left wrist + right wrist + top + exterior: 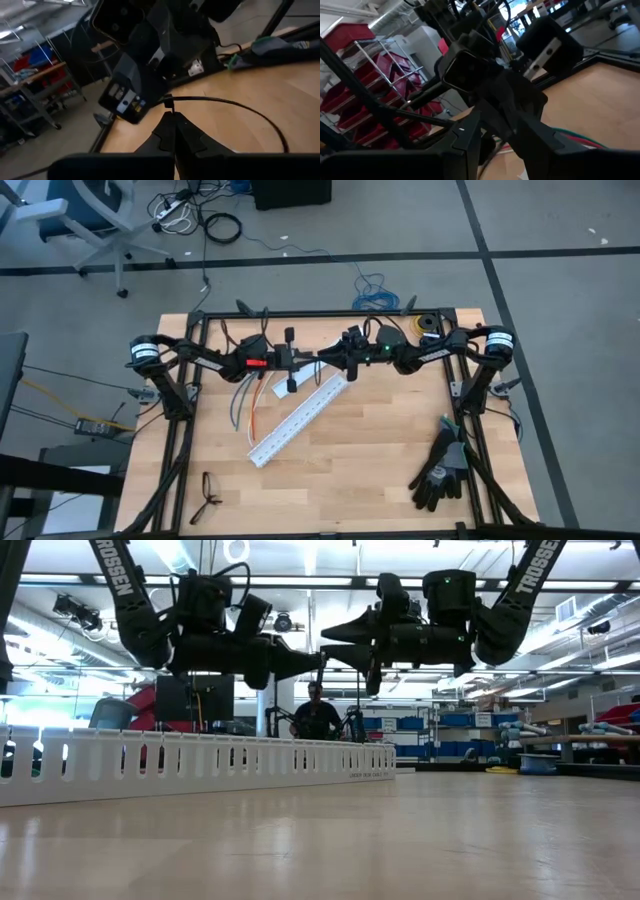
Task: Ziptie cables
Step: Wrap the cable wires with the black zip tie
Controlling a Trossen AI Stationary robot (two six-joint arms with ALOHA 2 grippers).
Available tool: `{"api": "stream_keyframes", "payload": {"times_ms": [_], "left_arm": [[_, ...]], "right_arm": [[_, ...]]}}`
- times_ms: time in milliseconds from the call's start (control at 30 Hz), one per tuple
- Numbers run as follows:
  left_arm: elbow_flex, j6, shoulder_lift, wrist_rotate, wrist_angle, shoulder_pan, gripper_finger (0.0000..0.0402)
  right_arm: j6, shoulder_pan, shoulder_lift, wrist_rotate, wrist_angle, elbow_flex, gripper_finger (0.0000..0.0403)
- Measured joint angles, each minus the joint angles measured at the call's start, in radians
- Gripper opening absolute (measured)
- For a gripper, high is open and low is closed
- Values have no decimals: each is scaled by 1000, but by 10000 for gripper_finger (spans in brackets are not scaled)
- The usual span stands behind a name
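Above the bench point(380, 450), raised well clear of the wood, meet tip to tip: left hand point(312, 660) and right hand point(330, 643), each reaching level toward the other. Looks like a mid-air handover or threading step, kept high so nothing drags on the surface.

Left hand: pinched fully shut, with the ziptie point(235, 105) starting right at its tips and, as far as can be judged, gripped there. From that pinch, bows out ahead of the hand in a wide arc over the wood, with a small block, seemingly the head, just beyond the tips. Probably held by the end so the rest of the strip stays free to form a loop.

Right hand: partly open, cannot tell whether holding anything; sits directly opposite the left hand's tips, likely placed to catch or feed the strip.

Below and a little behind the left hand, flat on the bench: the cables point(250, 398), untouched and not yet inside any loop. Just beside them lies a white slotted duct point(298, 420), beneath both hands.
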Motion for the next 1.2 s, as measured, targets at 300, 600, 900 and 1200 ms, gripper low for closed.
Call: {"api": "stream_keyframes", "payload": {"times_ms": [300, 600, 900, 1200], "left_arm": [[1, 2, 0, 18, -5, 0, 0], [3, 3, 0, 18, -12, 0, 0], [3, 3, -1, 18, -13, 0, 0], [3, 4, -1, -11, -4, 0, 0]], "right_arm": [[-7, -4, 0, -3, -15, 1, 114], [-15, -33, 0, 21, -11, 1, 114], [3, -33, 0, -4, -10, 1, 114], [22, -26, 0, -33, -14, 1, 114]]}}
